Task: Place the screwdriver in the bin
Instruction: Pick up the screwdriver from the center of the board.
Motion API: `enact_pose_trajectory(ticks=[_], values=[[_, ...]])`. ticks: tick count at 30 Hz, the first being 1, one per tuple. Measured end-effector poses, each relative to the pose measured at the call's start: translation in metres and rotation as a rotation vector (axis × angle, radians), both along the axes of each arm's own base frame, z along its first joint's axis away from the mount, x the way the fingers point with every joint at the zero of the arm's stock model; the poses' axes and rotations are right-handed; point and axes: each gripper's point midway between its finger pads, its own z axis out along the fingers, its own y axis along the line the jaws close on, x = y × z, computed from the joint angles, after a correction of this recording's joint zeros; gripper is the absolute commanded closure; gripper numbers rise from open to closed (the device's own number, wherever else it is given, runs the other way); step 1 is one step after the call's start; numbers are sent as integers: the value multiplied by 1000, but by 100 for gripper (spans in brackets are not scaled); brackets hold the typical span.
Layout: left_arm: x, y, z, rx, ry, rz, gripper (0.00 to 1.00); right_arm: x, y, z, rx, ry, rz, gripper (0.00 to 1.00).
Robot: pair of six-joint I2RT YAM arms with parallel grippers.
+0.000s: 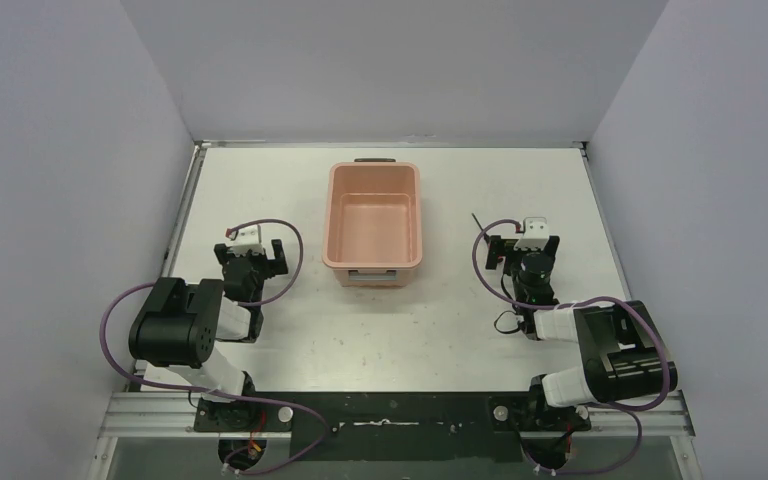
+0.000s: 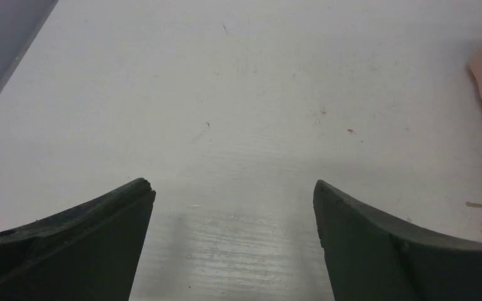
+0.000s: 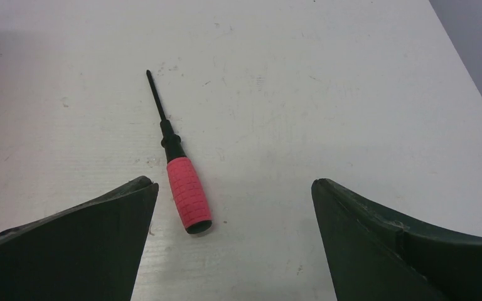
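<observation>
Right wrist view has the screwdriver (image 3: 172,150) lying flat on the table (image 3: 351,94), left of centre. Its red handle is just beside the finger at lower left and its shaft points to the upper left. The right gripper (image 3: 232,185) hangs over it, jaws spread wide, holding nothing. A good grasp means sliding toward frame left until the handle sits midway, then lowering and closing across it. In the top view, the bin (image 1: 373,225) sits empty at centre frame. The left gripper (image 2: 233,185) is likewise spread and empty.
</observation>
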Motion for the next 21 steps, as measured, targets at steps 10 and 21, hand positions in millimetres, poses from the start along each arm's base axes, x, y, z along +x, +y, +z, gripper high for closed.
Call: enact_pose_trajectory(ticks=[10,21], values=[[0,0,0,0,0,0,3,0,-2,-1,-3,6,-10,0],[0,0,0,0,0,0,3,6,3,-6,1,33,8,0]])
